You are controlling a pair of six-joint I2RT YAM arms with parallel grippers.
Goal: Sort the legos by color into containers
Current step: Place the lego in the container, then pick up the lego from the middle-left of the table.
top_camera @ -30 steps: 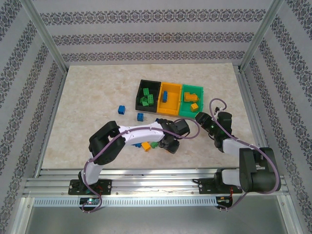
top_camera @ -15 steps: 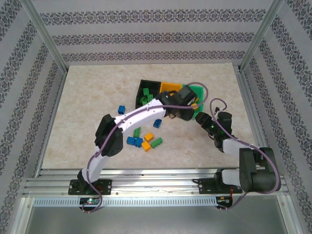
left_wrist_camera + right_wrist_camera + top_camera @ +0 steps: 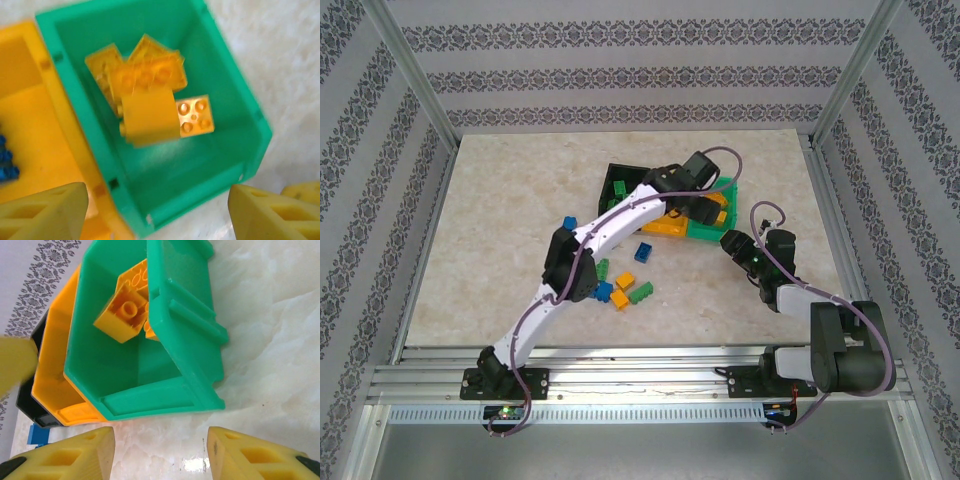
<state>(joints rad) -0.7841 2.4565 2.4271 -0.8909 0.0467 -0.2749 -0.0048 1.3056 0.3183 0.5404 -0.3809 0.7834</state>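
**Left arm swung from the loose bricks to the bins, claw empty**

Since a second ago the left arm has swung away from the loose bricks at the front of the marble-patterned worktop (image 3: 500,200). It is now above the row of three joined bins, and that row sits just where it was earlier. At the arm's tip the left claw (image 3: 157,202) has its yellow fingers spread wide with nothing between them, directly over the green rectangular plastic bin (image 3: 227,95). In that bin lie several small yellow-orange studded plastic bricks (image 3: 150,117), the topmost blurred. The adjoining orange-yellow bin (image 3: 30,125) holds a blue brick (image 3: 6,162), seen at the frame's edge. The black bin (image 3: 620,176) at the row's left end holds green bricks (image 3: 619,189). The right claw (image 3: 160,452) is only partly open and empty, low over the worktop just beside the green bin's outer wall, and it has not moved. A scatter of blue, green and orange bricks (image 3: 620,290) lies on the worktop near the left arm's elbow.
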